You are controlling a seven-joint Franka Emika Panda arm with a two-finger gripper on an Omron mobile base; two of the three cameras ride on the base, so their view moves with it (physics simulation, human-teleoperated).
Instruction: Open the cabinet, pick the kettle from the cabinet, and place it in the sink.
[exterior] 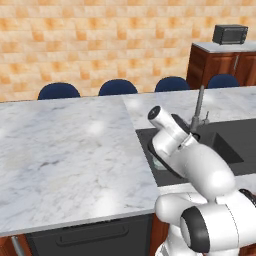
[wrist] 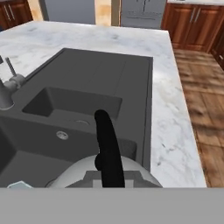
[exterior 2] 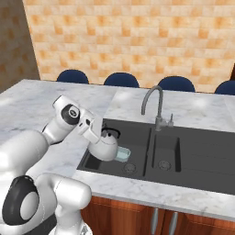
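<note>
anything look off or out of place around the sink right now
Nothing spilled or damaged. The one unusual sight is the kettle hanging over the sink basin, held by its handle in the shut gripper. A small pale container sits in the basin beside it.

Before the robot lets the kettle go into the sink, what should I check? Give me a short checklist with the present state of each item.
1. Claw shut on the kettle by its black handle: ok.
2. Kettle over the sink, not over the counter: ok.
3. Kettle upright: not yet, tilted.
4. Kettle resting on the basin floor: cannot tell.
5. Clear of the tap: ok.
6. Small pale blue thing beside the kettle, touching or apart: cannot tell.
</note>
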